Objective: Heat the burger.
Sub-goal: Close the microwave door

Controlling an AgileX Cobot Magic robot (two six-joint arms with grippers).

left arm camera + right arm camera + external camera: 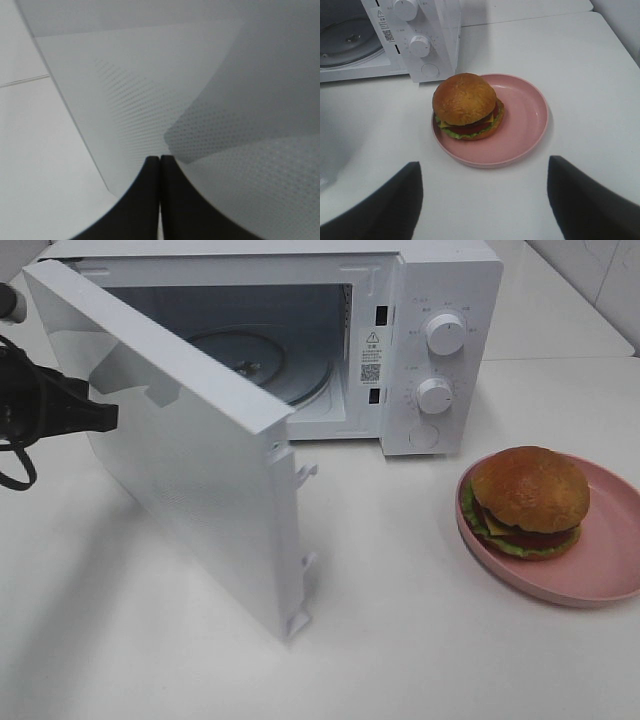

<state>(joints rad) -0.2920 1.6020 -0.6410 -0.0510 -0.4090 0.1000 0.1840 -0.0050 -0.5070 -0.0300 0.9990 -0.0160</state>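
The burger (528, 500), golden bun over lettuce, cheese and tomato, sits on the left half of a pink plate (610, 570) on the white table, right of the microwave (440, 340). The microwave door (190, 450) stands wide open, showing the glass turntable (250, 360). My left gripper (112, 418) is shut, its tips against the door's outer face (150, 100); the left wrist view shows the left gripper (159, 158) with both fingers pressed together. My right gripper (484, 162) is open and empty, hovering short of the burger (466, 105) and plate (520, 125). It is outside the exterior view.
Two white knobs (444, 333) sit on the microwave's control panel. The open door sweeps out over the left middle of the table toward the front edge. A tiled wall (600, 280) borders the table at the back right.
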